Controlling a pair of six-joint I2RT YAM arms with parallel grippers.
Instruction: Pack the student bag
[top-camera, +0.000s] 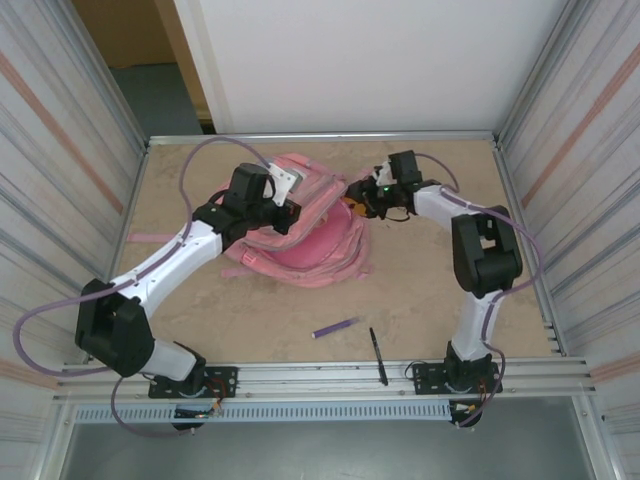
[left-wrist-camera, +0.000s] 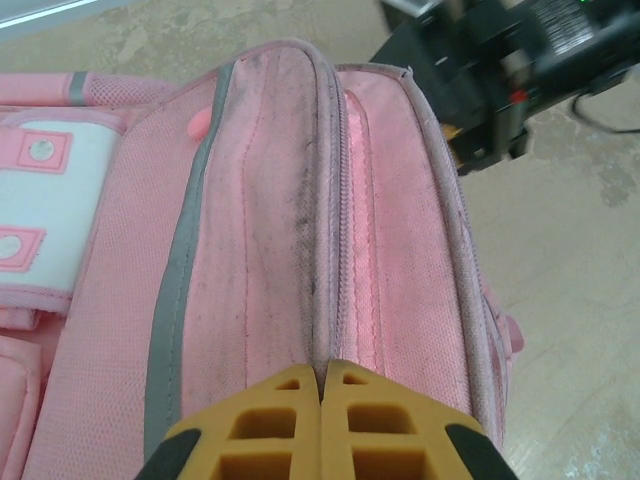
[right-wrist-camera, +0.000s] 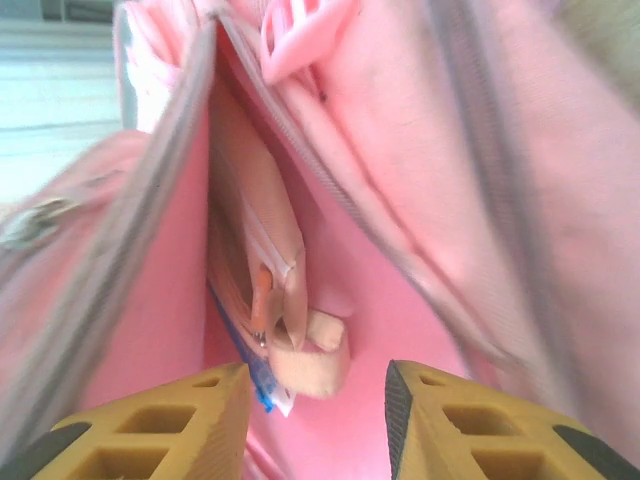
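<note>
- Nearest my bases, a purple pen (top-camera: 335, 327) and a black pen (top-camera: 377, 356) lie loose on the table (top-camera: 430, 290). They are slim and round, so they may roll if I brush them.
- The student bag (top-camera: 310, 250) lies flat at mid-table. It is soft pink woven fabric with grey trim.
- My left gripper (left-wrist-camera: 322, 400) has its jaws pressed together, it seems on the stiff seam (left-wrist-camera: 318, 230) beside the zip (left-wrist-camera: 345, 250). This thin ridge may slip out, and then the opening would fall shut.
- My right gripper (right-wrist-camera: 318, 415) stands with jaws spread in the bag's open mouth, before pale things (right-wrist-camera: 310, 365), smooth and rounded. Its fingers may catch the zip teeth.
</note>
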